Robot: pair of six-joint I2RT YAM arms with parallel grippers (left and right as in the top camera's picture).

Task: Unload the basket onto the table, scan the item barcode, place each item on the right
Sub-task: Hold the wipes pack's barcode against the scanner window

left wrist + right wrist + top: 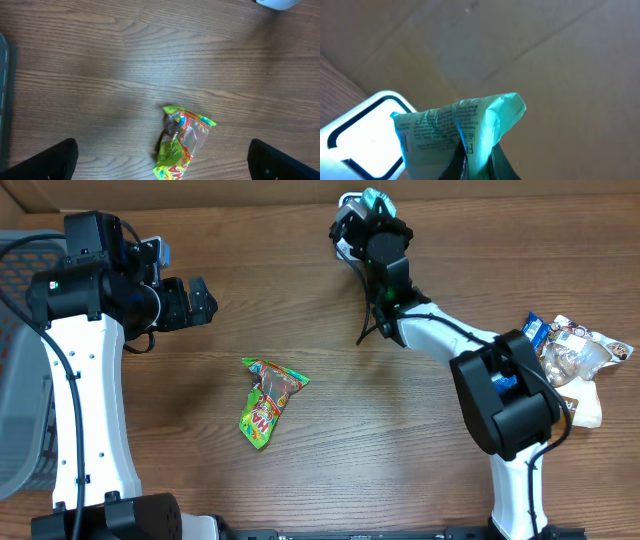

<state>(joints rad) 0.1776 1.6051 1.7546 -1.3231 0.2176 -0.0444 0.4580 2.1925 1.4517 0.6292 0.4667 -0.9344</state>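
Right end effector (476, 162), pinched shut on a teal packet (470, 122), holds it beside the white scanner (362, 132) at the far side of the surface. Best practice is probably to turn the printed face squarely toward the scanner and hold it steady. Left end effector (200, 300) is wide and empty, above a green snack (268, 402).

- Table (400, 440): brown wood grain.
- Snack bag (268, 402): bright green, with red and yellow print.
- Pouch (470, 125): pale teal, fine dark text.
- Scanner (360, 135): white, black-outlined window.
- Basket (15, 330): grey mesh.
- Arms (85, 400): white links, black joints.
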